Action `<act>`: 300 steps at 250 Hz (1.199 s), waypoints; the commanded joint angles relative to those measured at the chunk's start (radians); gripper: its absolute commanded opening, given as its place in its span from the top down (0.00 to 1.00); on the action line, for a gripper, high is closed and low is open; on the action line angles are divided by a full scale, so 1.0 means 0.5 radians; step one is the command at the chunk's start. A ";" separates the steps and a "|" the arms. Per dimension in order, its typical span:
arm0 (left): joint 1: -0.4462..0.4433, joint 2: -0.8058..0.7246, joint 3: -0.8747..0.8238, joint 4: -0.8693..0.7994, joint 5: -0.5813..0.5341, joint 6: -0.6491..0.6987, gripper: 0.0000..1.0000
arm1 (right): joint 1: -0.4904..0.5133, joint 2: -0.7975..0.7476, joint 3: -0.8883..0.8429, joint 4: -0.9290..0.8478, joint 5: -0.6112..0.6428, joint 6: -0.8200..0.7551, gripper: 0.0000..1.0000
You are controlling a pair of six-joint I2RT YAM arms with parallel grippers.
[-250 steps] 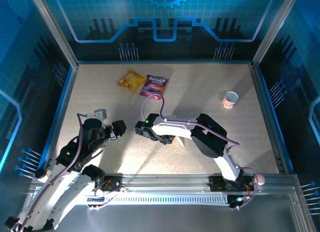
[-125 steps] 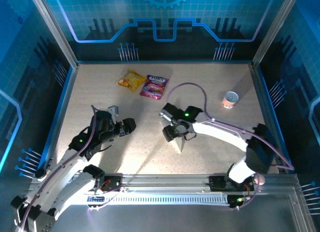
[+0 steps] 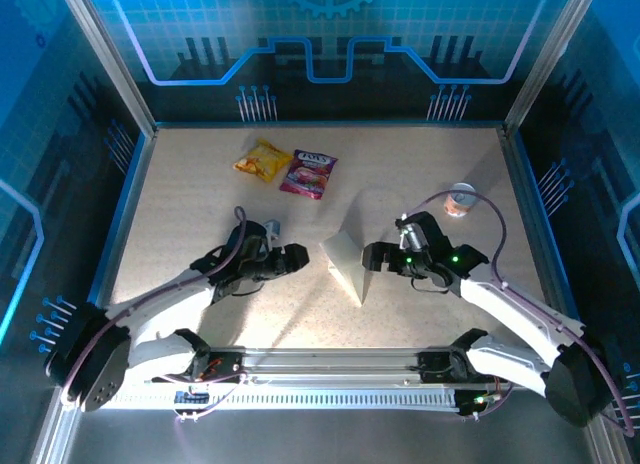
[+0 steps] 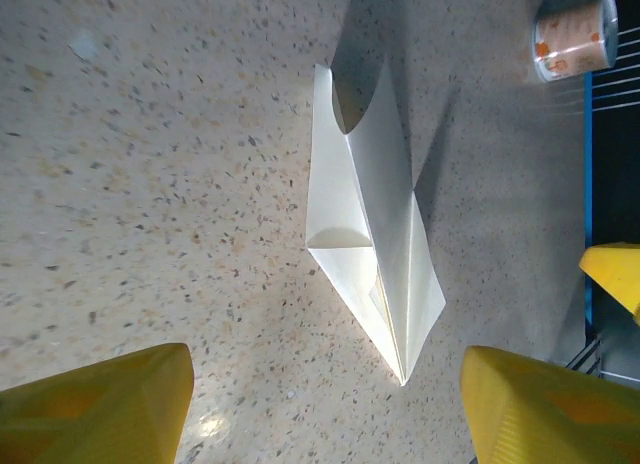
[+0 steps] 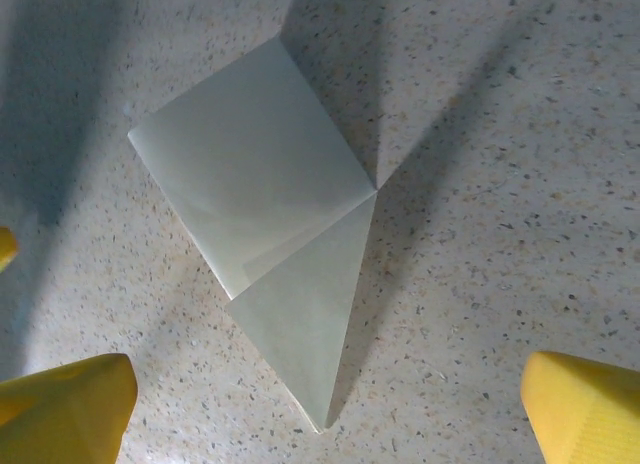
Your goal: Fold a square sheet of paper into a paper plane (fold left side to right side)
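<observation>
Paper plane (image 3: 348, 262): plain white, no print; folds show only as grey shading.
Table (image 3: 200, 204): beige, finely speckled with dark and pale flecks.
Yellow packet (image 3: 263, 160): yellow with orange-red patches.
Pink packet (image 3: 309, 173): magenta with pale lettering.
Cup (image 3: 461, 198): white with orange-pink markings.
Left gripper (image 3: 298, 259): black body; its fingers (image 4: 100, 404) are bright yellow.
Right gripper (image 3: 366, 256): black body; its fingers (image 5: 590, 404) are the same yellow.
Arms: white links, black joints, small green lights, lilac cables.
Back wall (image 3: 320, 34): blue, faint grid pattern, a glowing cyan outline.
</observation>
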 commanded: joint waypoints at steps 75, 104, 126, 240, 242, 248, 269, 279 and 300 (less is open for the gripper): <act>-0.087 0.783 0.287 0.725 0.229 -0.185 0.39 | -0.127 -0.183 -0.052 -0.044 -0.112 -0.004 0.01; -0.097 1.003 0.400 0.798 0.279 -0.207 0.46 | -0.149 -0.214 -0.051 -0.080 -0.112 -0.023 0.01; -0.100 1.130 0.436 0.894 0.304 -0.243 0.54 | -0.167 -0.240 -0.056 -0.092 -0.120 -0.032 0.01; -0.070 0.690 0.313 0.611 0.396 0.111 0.95 | -0.291 -0.241 -0.115 0.177 -0.544 -0.222 0.01; -0.067 0.672 0.307 0.598 0.403 0.126 0.95 | -0.294 -0.239 -0.115 0.183 -0.563 -0.231 0.01; -0.054 0.618 0.294 0.564 0.430 0.167 0.96 | -0.303 -0.234 -0.112 0.205 -0.620 -0.262 0.01; 0.001 0.422 0.216 0.531 0.596 0.275 0.98 | -0.327 -0.211 -0.107 0.305 -0.855 -0.371 0.01; 0.037 0.338 0.185 0.516 0.688 0.311 0.99 | -0.330 -0.196 -0.107 0.365 -0.984 -0.415 0.01; 0.104 0.192 0.133 0.505 0.869 0.362 1.00 | -0.329 -0.147 -0.105 0.487 -1.272 -0.475 0.01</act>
